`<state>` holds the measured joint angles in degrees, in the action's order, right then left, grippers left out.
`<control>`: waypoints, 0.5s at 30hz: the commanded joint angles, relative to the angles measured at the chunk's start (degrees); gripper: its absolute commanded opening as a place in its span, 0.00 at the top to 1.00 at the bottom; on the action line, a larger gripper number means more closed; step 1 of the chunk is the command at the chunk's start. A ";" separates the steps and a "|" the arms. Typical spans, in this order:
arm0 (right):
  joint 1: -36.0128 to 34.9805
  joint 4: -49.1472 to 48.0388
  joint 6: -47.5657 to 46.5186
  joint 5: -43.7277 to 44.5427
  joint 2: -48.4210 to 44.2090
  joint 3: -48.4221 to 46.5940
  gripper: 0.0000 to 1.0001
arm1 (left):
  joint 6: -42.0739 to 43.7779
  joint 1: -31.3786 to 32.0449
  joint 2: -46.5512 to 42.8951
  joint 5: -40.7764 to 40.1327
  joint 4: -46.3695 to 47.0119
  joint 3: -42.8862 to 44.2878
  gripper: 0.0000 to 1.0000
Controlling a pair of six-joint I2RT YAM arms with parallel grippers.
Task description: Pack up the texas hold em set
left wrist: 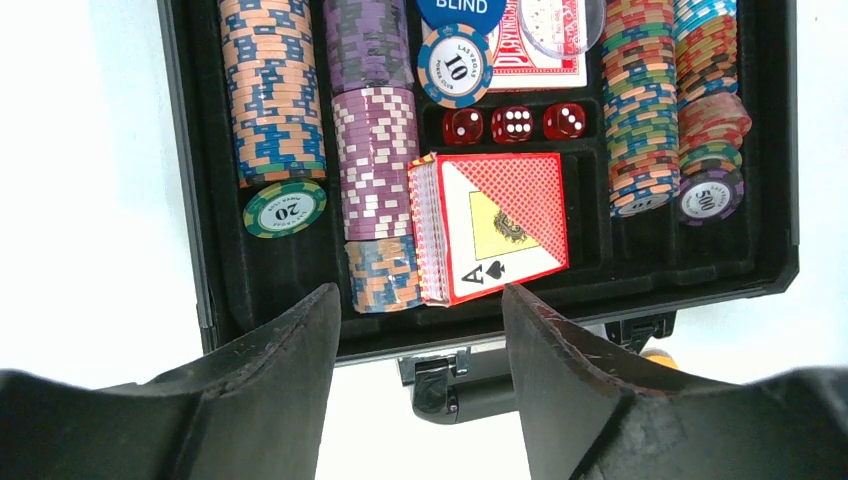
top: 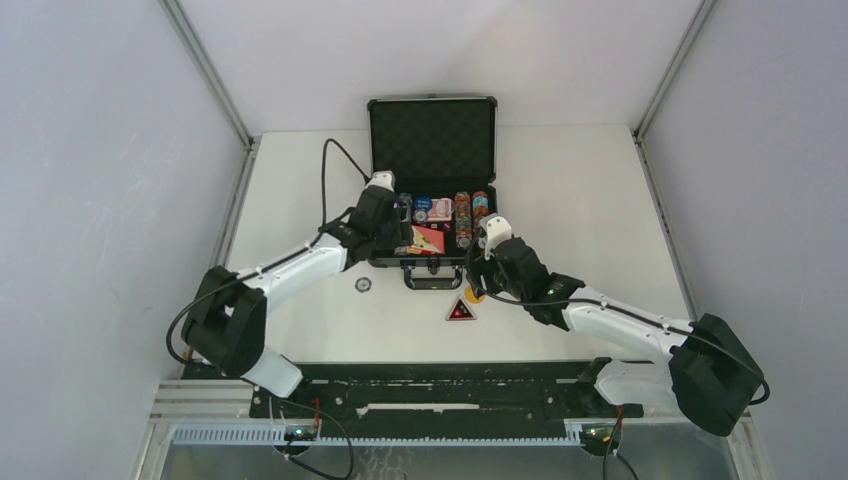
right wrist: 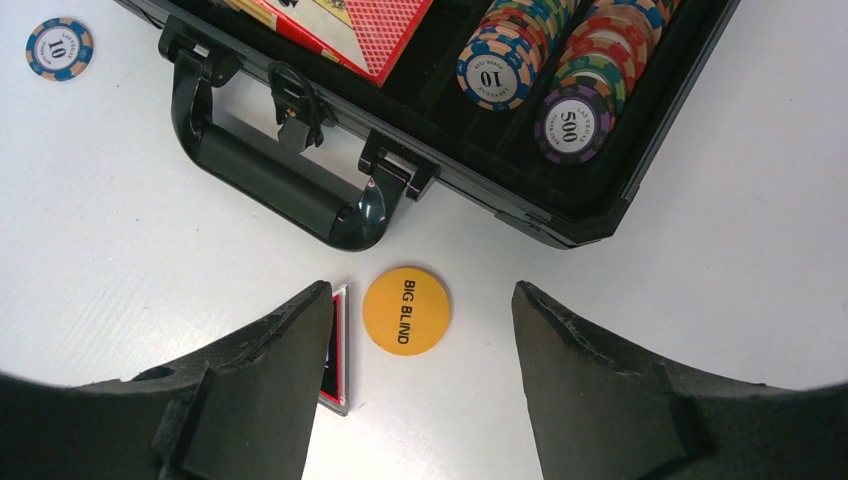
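The black briefcase (top: 432, 130) lies open, its lid upright at the back. Rows of poker chips (left wrist: 270, 100) fill its slots, with three red dice (left wrist: 512, 122) and a red card box (left wrist: 505, 220) lying tilted in the middle. My left gripper (left wrist: 420, 295) hangs open over the case's front edge, just short of the card box, with nothing between its fingers. My right gripper (right wrist: 420, 292) is open above a yellow BIG BLIND button (right wrist: 405, 310) on the table in front of the case.
A red-and-black triangular marker (right wrist: 338, 345) lies beside my right gripper's left finger. One loose chip marked 10 (right wrist: 59, 48) sits on the table left of the handle (right wrist: 270, 180). White walls enclose the table on three sides.
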<state>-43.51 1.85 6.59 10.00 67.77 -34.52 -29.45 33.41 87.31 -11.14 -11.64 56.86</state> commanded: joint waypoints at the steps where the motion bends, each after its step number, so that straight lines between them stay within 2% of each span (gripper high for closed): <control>1: 0.44 -3.00 0.79 -0.14 0.31 -0.19 0.26 | 2.29 0.97 0.28 -1.11 -1.70 4.55 0.36; 3: 0.44 -2.76 0.77 0.07 0.19 -0.19 0.26 | 2.28 1.44 2.00 -0.99 -1.72 5.67 0.41; 5: 0.44 -2.49 0.84 0.38 0.16 -0.16 0.26 | 2.40 1.58 3.79 -0.55 -1.74 6.86 0.54; 7: 0.44 -2.53 0.79 0.46 0.36 -0.17 0.26 | 2.53 1.74 5.91 0.47 -1.69 8.25 0.61; 15: 0.53 -2.18 0.71 1.09 0.30 -0.14 0.26 | 1.63 2.97 10.84 -0.96 -4.04 12.31 0.65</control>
<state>-43.46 1.83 6.59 10.07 68.38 -34.52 -27.99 35.44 97.38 -11.03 -14.94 64.95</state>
